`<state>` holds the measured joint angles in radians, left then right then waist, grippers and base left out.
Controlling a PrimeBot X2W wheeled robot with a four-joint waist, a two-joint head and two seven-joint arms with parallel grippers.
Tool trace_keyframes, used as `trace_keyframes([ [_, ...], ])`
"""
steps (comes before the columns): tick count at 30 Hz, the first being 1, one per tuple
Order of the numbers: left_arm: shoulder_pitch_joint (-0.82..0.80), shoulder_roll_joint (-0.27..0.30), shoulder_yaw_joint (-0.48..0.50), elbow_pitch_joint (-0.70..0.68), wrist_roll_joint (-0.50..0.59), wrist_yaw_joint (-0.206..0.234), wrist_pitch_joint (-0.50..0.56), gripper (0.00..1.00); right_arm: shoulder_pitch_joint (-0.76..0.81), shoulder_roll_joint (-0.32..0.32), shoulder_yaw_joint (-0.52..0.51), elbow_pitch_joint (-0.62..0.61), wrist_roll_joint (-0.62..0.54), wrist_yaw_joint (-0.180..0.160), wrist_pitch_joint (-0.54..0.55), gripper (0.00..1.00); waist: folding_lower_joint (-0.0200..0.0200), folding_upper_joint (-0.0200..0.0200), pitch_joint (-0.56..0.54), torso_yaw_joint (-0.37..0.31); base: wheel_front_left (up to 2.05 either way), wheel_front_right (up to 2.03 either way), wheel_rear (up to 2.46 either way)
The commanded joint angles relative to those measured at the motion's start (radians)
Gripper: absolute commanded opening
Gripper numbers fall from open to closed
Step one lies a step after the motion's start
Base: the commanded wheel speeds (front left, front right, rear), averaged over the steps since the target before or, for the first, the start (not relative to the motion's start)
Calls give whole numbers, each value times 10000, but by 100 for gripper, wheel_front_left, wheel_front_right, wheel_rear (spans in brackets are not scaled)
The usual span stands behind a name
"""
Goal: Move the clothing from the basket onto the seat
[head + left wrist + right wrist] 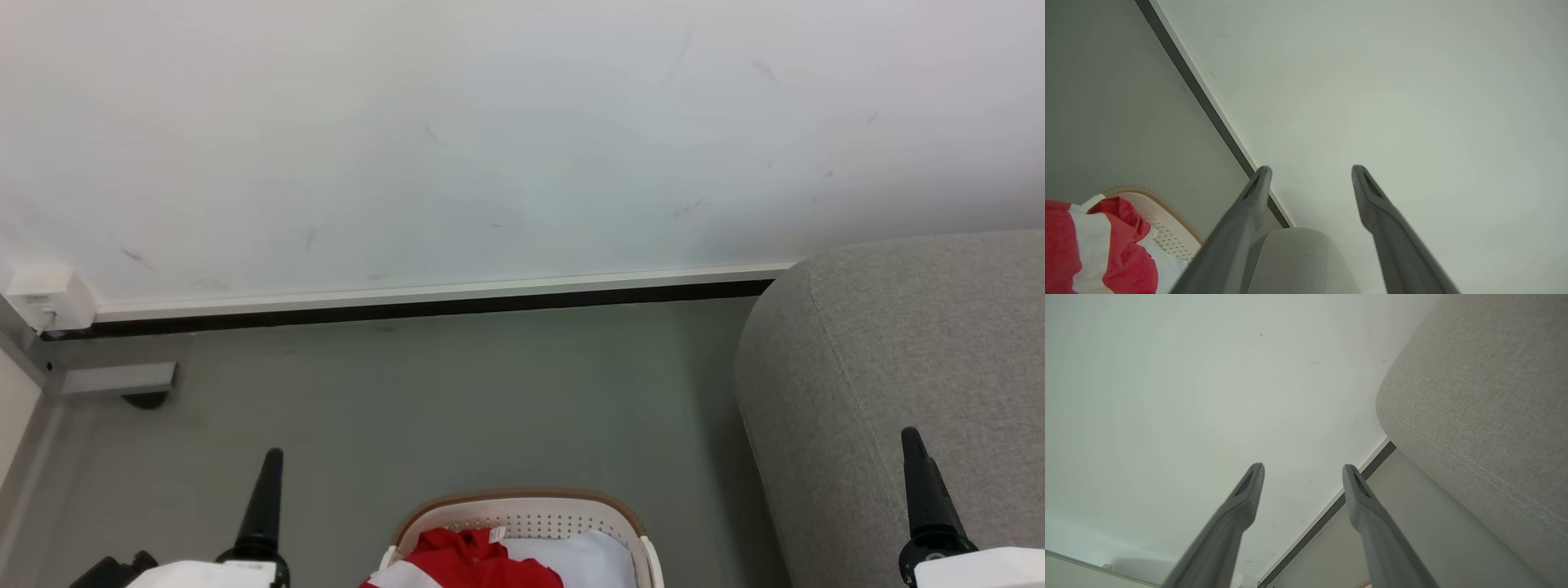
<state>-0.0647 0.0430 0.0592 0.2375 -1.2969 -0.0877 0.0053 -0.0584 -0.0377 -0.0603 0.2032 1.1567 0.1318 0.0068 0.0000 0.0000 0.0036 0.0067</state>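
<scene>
In the left wrist view, the left gripper (1310,168) stands spread wide and empty, aimed at the white wall (1412,81). At the lower left, the red and white clothing (1069,249) lies in the basket (1167,220), near a corner of the grey seat (1298,261).

In the right wrist view, the right gripper (1303,467) is likewise spread, holding nothing, with the seat at its right.

In the head view, the basket sits on the floor (408,392) at bottom centre with the clothing inside. The seat stands to its right, apart.

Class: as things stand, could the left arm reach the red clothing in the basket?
Probably yes: the left gripper is open and empty, the clothing lies uncovered in the open basket, and nothing stands between them.
</scene>
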Motion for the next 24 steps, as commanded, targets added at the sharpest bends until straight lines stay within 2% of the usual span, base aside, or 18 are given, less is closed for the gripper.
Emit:
trace_keyframes([
  [1,-35,63,-56,-263,749,88,-140,100,-63,-159,71,-294,-842,-4,-151,100,0,0,4,6,0,0,0],
  [9,111,70,-304,-411,2948,329,-454,100,17,-328,495,-409,-2916,-6,-464,100,0,0,18,16,0,0,0],
  [15,169,158,-478,-488,4160,500,-636,100,33,-414,654,-277,-3859,-6,-648,100,0,0,18,29,0,0,0],
  [24,322,411,-798,-805,5709,1147,-929,100,76,-507,861,-192,-5355,-8,-942,100,0,0,16,70,0,0,0],
])
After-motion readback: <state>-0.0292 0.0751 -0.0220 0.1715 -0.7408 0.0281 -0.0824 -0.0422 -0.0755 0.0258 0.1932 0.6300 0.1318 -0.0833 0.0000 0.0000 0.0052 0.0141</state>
